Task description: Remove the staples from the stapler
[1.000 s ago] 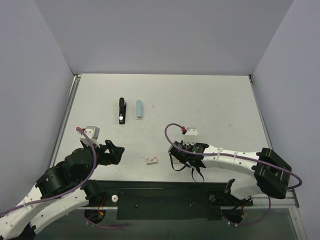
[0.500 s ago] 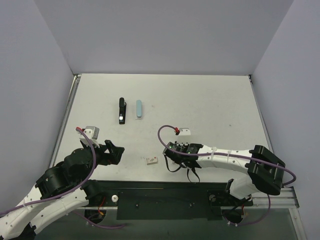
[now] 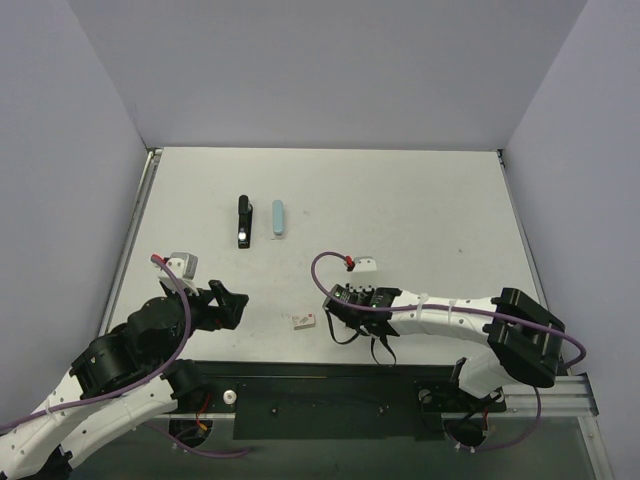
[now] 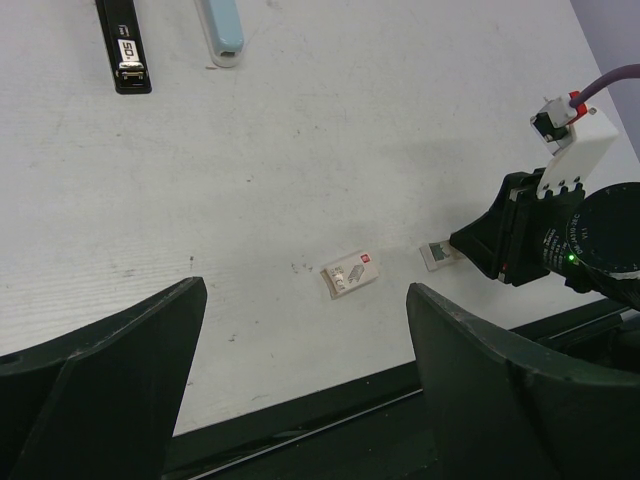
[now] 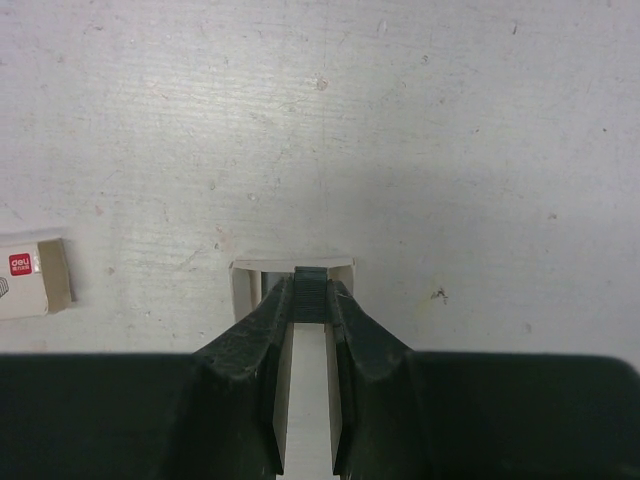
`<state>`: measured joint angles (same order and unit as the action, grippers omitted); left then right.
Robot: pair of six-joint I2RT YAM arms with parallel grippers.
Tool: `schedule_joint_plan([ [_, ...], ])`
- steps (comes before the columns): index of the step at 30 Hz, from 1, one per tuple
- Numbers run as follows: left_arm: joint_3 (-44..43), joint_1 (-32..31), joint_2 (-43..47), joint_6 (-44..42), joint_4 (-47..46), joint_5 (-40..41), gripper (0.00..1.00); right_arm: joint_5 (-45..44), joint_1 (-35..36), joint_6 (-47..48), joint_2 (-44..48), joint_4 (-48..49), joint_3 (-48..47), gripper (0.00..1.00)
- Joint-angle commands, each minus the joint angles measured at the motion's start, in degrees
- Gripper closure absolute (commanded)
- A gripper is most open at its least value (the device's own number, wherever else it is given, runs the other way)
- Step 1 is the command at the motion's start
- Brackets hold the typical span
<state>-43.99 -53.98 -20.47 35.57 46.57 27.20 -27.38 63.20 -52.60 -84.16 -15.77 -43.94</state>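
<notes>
my right gripper is pinched narrow on a dark staple strip. the strip sits at a small white tray near the front edge of the table; can't tell if it's lifted. staple box is just left of it, not touching. my left gripper is wide open and holds nothing, at the near-left. the black stapler lies mid-table with a light blue piece just beside it, well apart from both grippers.

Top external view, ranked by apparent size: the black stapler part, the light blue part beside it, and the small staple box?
1. black stapler part: the longest.
2. light blue part: shorter, with a similar width.
3. staple box: clearly the smallest.
All three lie flat at a similar depth, so nearness to the camera hardly affects the order.
</notes>
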Motion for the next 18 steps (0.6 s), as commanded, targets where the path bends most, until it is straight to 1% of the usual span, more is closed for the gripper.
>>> schedule_joint_plan([
  [1,-1.01,-0.25,0.52,-0.06,-0.16,0.05,0.08,-0.57,0.87,0.39,-0.57,-0.40,-0.97,0.91],
  [18,-1.10,-0.25,0.26,0.02,-0.16,0.05,0.08,-1.19,1.14,0.04,0.22,-0.49,0.44,0.91],
])
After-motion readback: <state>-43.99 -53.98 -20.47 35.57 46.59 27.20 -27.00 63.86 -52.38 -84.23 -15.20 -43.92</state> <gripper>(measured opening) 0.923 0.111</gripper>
